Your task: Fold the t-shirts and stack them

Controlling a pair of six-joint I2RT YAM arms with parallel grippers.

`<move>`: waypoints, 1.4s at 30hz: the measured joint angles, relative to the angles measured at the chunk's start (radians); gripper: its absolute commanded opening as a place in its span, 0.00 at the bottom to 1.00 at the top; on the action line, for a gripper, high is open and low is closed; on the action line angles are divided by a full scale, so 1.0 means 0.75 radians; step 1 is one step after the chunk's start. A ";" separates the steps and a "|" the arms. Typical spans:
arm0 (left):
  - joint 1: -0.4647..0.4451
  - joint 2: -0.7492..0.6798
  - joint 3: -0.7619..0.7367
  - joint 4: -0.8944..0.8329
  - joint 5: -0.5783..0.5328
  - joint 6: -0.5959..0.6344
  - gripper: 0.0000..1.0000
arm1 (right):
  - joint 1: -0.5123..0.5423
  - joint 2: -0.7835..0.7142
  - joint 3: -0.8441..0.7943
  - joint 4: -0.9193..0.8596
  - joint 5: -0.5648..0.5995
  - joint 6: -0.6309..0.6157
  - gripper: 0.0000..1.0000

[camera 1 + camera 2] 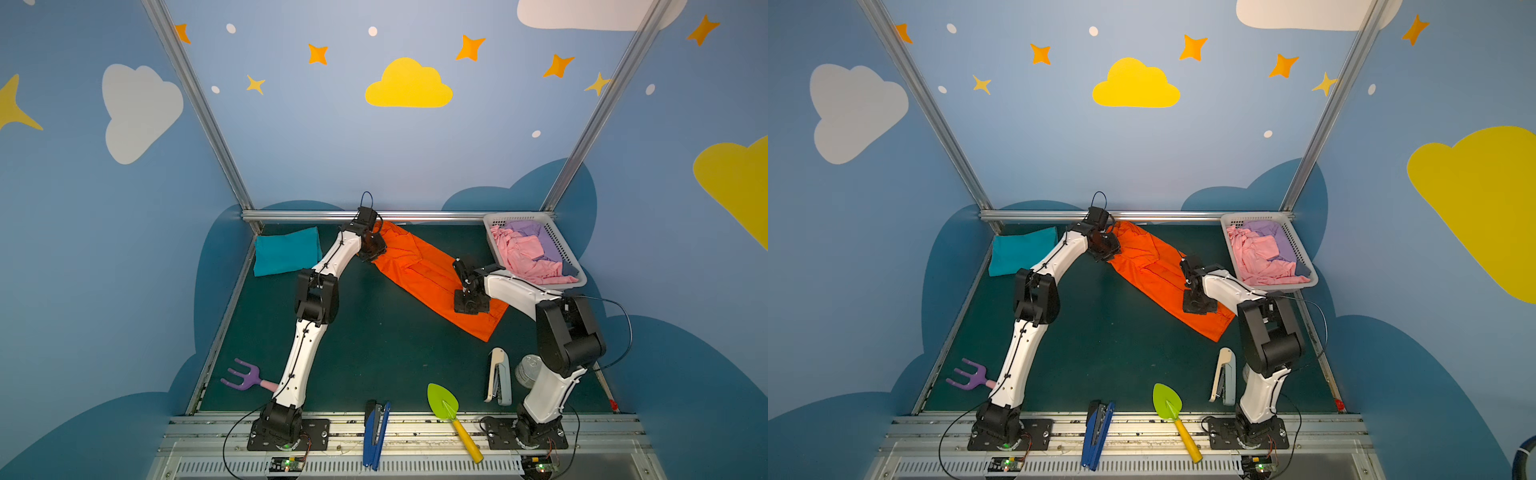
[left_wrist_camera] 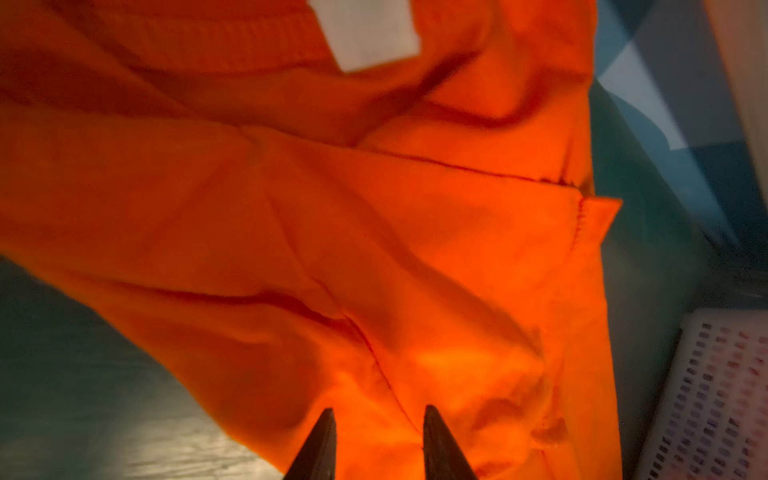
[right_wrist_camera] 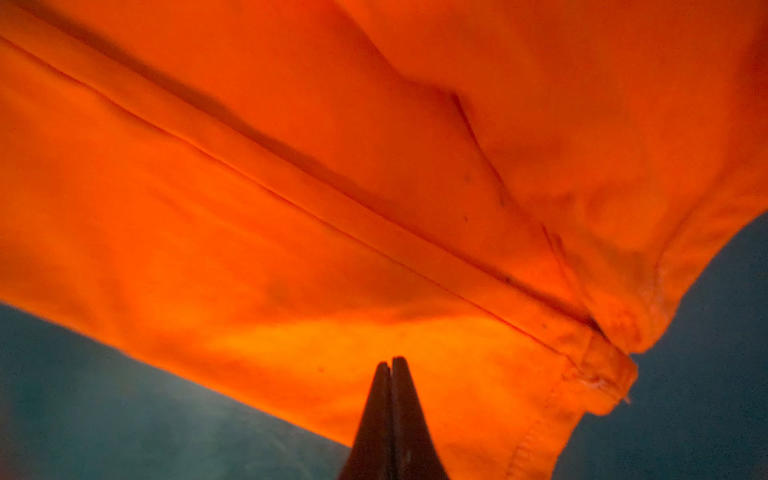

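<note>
Dark green mat (image 1: 374, 353), dim. Ahead of parted left gripper (image 2: 380, 409): orange t-shirt (image 2: 374, 249), blurred; white label (image 2: 370, 33) cut off. Ahead of right gripper (image 3: 390, 359), tips pressed together: hem (image 3: 528, 436), smeared.

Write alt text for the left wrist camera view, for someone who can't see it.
Close-up of a rumpled orange t-shirt filling most of the frame, white neck label visible. The left hand has its two dark fingertips apart in front of it; green table and white lattice basket edge the picture.
</note>
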 measured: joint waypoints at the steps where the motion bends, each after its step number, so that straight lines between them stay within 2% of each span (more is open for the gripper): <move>1: -0.010 0.000 0.000 -0.001 0.003 0.000 0.35 | -0.001 0.005 -0.026 -0.010 0.006 0.006 0.00; 7: -0.015 0.004 0.003 -0.008 0.011 -0.003 0.36 | 0.077 0.018 -0.041 -0.022 0.041 0.029 0.00; 12: 0.012 0.092 0.113 -0.009 0.010 -0.002 0.36 | 0.301 0.077 0.038 -0.046 0.005 0.030 0.00; 18: 0.060 0.143 0.163 0.002 0.031 -0.009 0.37 | 0.587 0.202 0.227 -0.026 -0.158 -0.028 0.00; 25: 0.115 0.194 0.245 0.023 0.049 -0.019 0.38 | 0.799 0.335 0.406 0.037 -0.436 -0.103 0.00; 29: 0.139 0.202 0.253 0.036 0.066 -0.023 0.39 | 0.910 0.474 0.585 0.052 -0.603 -0.129 0.00; 33: 0.148 0.223 0.266 0.083 0.122 -0.024 0.39 | 0.961 0.522 0.643 0.077 -0.692 -0.160 0.00; 37: 0.138 0.248 0.291 0.112 0.173 -0.009 0.38 | 0.953 0.502 0.606 0.087 -0.709 -0.168 0.00; 42: 0.096 0.244 0.284 0.106 0.192 0.047 0.38 | 0.846 0.302 0.441 0.022 -0.555 -0.153 0.00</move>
